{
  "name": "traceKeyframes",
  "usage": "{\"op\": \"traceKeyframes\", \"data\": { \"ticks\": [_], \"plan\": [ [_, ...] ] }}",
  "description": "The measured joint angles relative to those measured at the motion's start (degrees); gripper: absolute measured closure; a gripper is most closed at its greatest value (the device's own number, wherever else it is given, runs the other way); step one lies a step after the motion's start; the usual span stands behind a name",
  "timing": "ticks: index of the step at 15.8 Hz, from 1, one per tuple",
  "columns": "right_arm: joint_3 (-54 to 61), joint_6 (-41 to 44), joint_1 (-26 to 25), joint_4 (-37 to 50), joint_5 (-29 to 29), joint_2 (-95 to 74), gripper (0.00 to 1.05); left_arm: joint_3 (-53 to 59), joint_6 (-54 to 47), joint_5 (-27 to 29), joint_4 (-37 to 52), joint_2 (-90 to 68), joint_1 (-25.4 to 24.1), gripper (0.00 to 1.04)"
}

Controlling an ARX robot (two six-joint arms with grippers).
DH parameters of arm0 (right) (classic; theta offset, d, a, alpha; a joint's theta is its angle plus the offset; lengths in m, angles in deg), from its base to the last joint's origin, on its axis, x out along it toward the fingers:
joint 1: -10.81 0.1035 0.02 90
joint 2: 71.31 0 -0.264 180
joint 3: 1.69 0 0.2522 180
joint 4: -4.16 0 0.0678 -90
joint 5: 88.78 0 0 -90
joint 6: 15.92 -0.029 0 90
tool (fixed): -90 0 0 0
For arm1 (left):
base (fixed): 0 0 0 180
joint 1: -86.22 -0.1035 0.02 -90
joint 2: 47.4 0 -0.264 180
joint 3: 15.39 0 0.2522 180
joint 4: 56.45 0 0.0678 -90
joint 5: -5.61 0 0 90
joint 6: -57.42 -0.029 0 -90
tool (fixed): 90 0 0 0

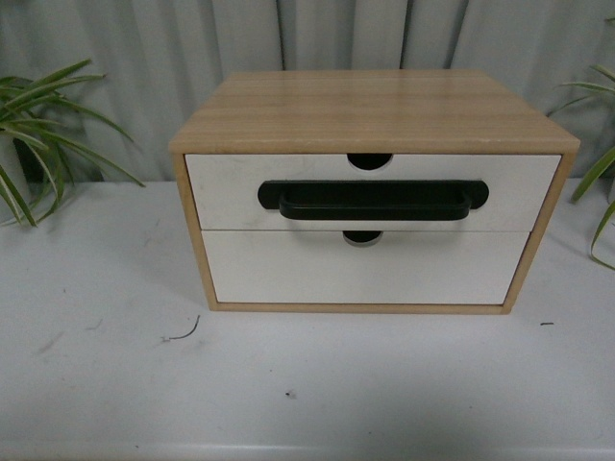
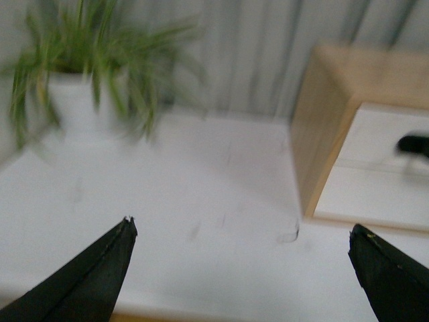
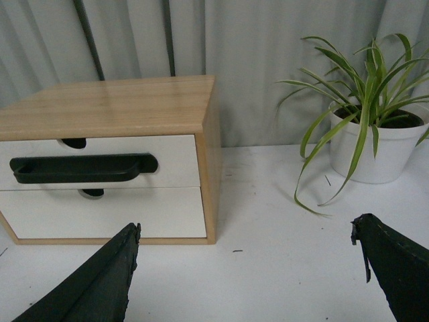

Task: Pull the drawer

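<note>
The drawer (image 1: 231, 187) is the upper one of a small wooden cabinet (image 1: 375, 108) standing on the white table; its white front carries a long black bar handle (image 1: 373, 200) and a half-round notch (image 1: 370, 160) in the top edge. It sits flush with the cabinet front. Neither arm shows in the front view. My left gripper (image 2: 242, 231) is open over bare table left of the cabinet, with the drawer (image 2: 385, 137) blurred off to one side. My right gripper (image 3: 245, 231) is open over table right of the cabinet, the drawer (image 3: 174, 151) and its handle (image 3: 80, 168) beyond it.
Below the drawer is a plain white drawer front (image 1: 365, 271) without a handle. Potted plants stand at both sides: one (image 2: 87, 87) on the left, one (image 3: 372, 134) on the right. A grey curtain (image 1: 144, 58) hangs behind. A small dark thread (image 1: 183, 333) lies before the cabinet.
</note>
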Motion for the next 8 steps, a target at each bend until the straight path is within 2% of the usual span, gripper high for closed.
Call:
{"op": "traceKeyframes", "data": {
  "ticks": [1,2,3,5,6,7,8],
  "plan": [
    [-0.4,-0.1,0.3,5.7,0.4,-6.2,0.06,-3.7,6.1,12.8,-3.4,-9.1,6.1,0.07],
    [-1.2,0.2,1.1,14.8,0.3,-14.6,0.06,-4.4,11.0,20.9,1.2,-14.8,5.5,0.07],
    [-3.4,0.4,1.8,24.9,0.6,-25.8,0.06,-6.0,12.2,20.6,8.0,-20.6,3.2,0.07],
    [-12.8,1.7,3.6,41.2,0.7,-48.5,0.06,-11.9,11.8,12.8,24.0,-38.7,0.3,0.07],
    [-18.6,2.3,4.7,43.7,0.1,-57.3,0.06,-15.4,11.0,10.2,29.7,-47.8,0.4,0.07],
    [-25.4,3.2,6.1,42.6,-0.6,-65.6,0.06,-21.0,10.0,7.4,34.1,-57.4,1.1,0.07],
    [-30.5,3.9,7.1,41.4,-0.7,-71.3,0.06,-26.5,8.8,6.1,35.3,-64.5,1.9,0.07]
  ]
}}
